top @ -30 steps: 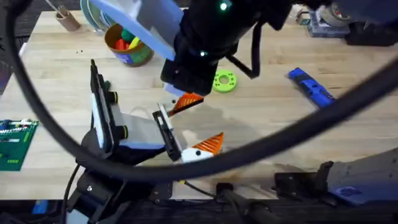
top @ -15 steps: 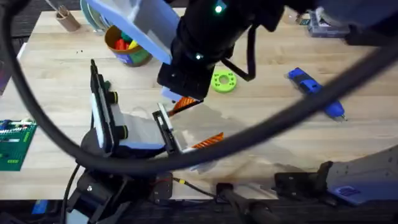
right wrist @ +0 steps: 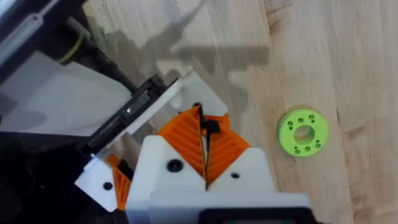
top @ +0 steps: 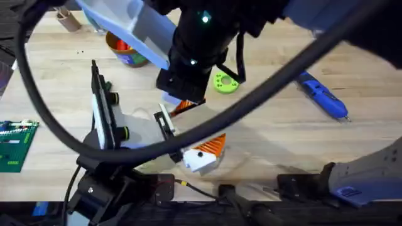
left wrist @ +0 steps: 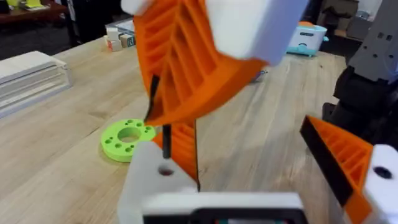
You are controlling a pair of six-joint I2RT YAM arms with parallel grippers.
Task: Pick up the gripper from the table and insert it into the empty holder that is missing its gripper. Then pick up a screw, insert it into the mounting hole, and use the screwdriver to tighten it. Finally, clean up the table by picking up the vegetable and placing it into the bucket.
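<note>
One ribbed orange wedge, the gripper, stands upright at lower centre of the left wrist view, touching the white holder, whose face has a small dark hole. The right claw hangs just above, its orange pads pressed together on a dark sliver; what that sliver is I cannot tell. The left claw is spread wide. A green ring lies near on the tabletop, the blue screwdriver at right, the bucket at upper left, half hidden.
</note>
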